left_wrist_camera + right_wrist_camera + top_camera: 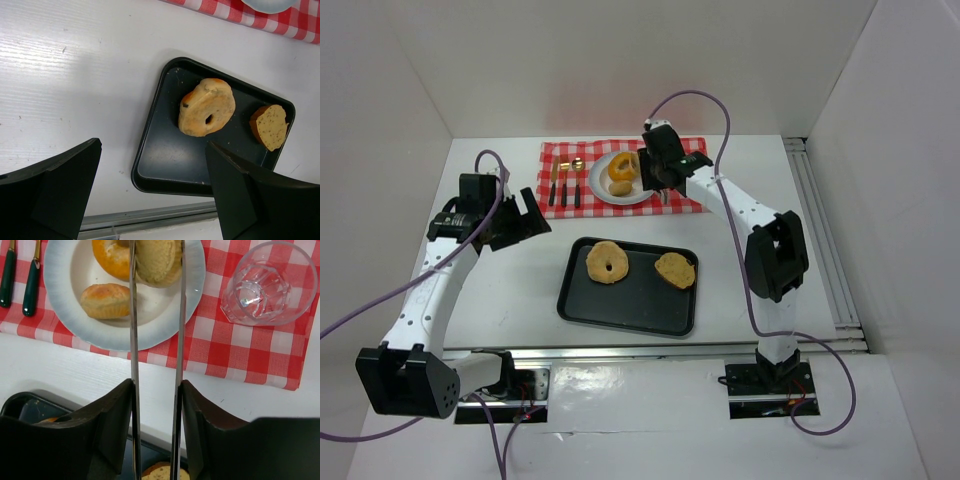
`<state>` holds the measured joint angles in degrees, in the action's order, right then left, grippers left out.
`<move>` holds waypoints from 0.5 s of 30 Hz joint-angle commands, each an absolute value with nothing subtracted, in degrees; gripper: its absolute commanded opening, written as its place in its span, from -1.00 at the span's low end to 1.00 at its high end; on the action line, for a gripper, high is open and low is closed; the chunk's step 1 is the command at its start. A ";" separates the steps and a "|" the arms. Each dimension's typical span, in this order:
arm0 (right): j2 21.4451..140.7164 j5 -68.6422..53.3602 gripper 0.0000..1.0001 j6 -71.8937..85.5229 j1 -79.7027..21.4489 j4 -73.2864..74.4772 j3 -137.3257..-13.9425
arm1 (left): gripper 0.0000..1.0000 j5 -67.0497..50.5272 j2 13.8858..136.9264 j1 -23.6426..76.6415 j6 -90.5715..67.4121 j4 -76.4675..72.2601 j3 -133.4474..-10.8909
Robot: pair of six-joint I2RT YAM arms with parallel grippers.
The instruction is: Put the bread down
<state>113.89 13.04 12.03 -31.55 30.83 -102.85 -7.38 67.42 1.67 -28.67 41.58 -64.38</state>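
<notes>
Right gripper (156,386): clenched on metal tongs (132,340); blade tips cut off at the frame top, round bun (156,260) between them, whether pinched cannot be told. Orange ring doughnut (112,255), half cropped, and second small bun (106,301) on white plate (100,332); checked cloth (240,350) beneath, glass (270,287) beside. Left gripper (153,145): jaws spread, empty, above bare table (75,75) and black tray (160,165) edge; pale ring (206,107) and speckled oval roll (270,127) lie on the tray, apart

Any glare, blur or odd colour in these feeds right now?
Top view: evenly lit, with a red tint on the back wall above the cloth. Left wrist: tray sharp, a soft sheen on the table beside it. Right wrist: bright highlights in the glass; plate sharp, no blur.
</notes>
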 commanded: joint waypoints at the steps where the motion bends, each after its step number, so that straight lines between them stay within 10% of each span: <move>1: 113.03 12.48 -0.01 10.72 -32.34 29.08 -105.38 | 0.97 -8.09 67.76 1.41 -28.56 39.73 -64.86; 15: 105.39 17.22 0.20 10.72 -33.93 30.15 -105.47 | 0.97 -8.09 66.71 1.41 -28.04 39.73 -64.86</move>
